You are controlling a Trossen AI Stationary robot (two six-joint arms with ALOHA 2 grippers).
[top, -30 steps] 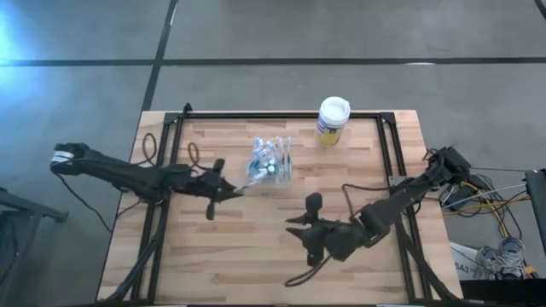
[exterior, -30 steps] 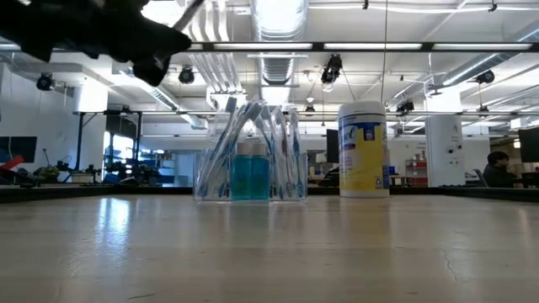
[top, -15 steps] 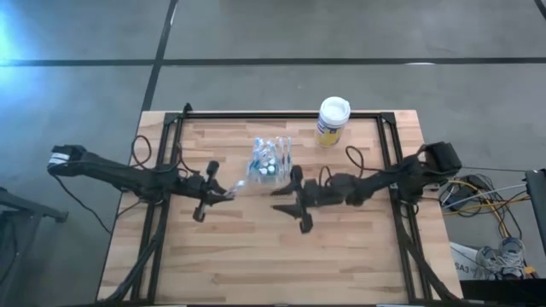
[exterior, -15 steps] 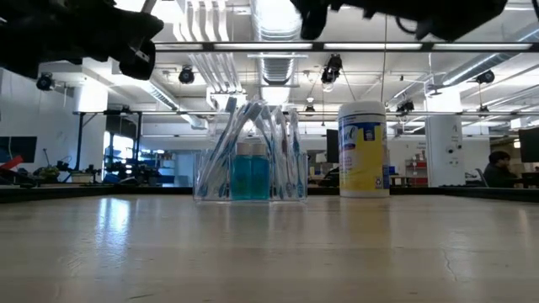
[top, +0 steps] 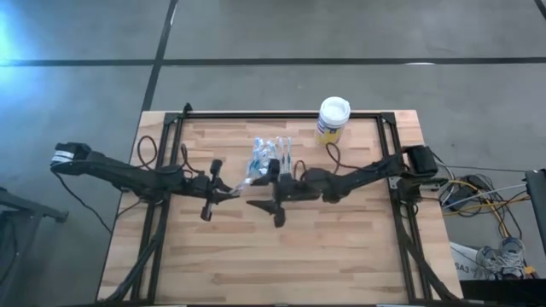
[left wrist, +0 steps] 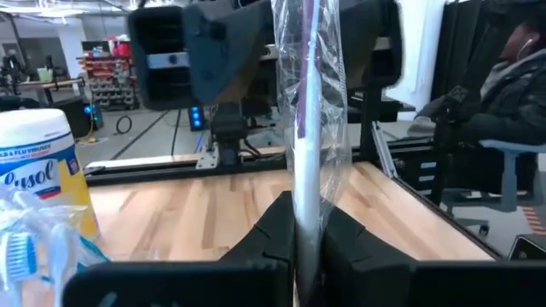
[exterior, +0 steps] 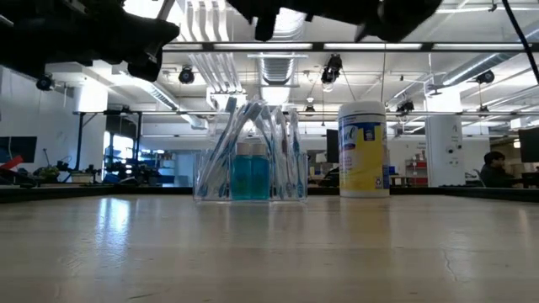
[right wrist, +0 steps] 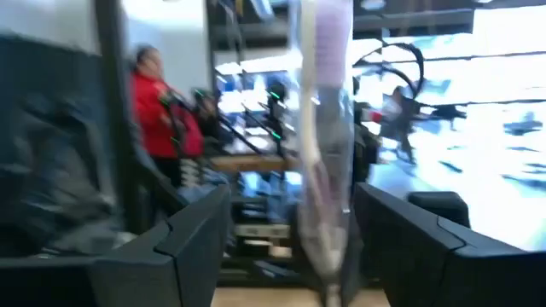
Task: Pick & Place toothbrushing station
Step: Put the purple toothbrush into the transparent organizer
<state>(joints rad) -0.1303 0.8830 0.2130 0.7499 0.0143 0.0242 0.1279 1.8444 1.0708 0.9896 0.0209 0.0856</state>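
Left gripper (top: 229, 193), bench centre-left, jaws clenched on a wrapped toothbrush (left wrist: 305, 128) held upright. Toothbrushing station (top: 269, 161) stands at 12 o'clock of centre, canister (top: 333, 120) at its 2 o'clock. Right gripper (top: 266, 198), jaws spread wide, straddles the brush. Advice: close squarely on the shaft before the left lets go. Versus earlier: the right arm swung in from 5 o'clock and its jaws widened.

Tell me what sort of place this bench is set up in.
Most likely a large open robotics lab or workshop. The low view shows exposed ceiling ducts and strip lights, rows of workbenches with equipment behind the wooden table, and a person seated at a desk.
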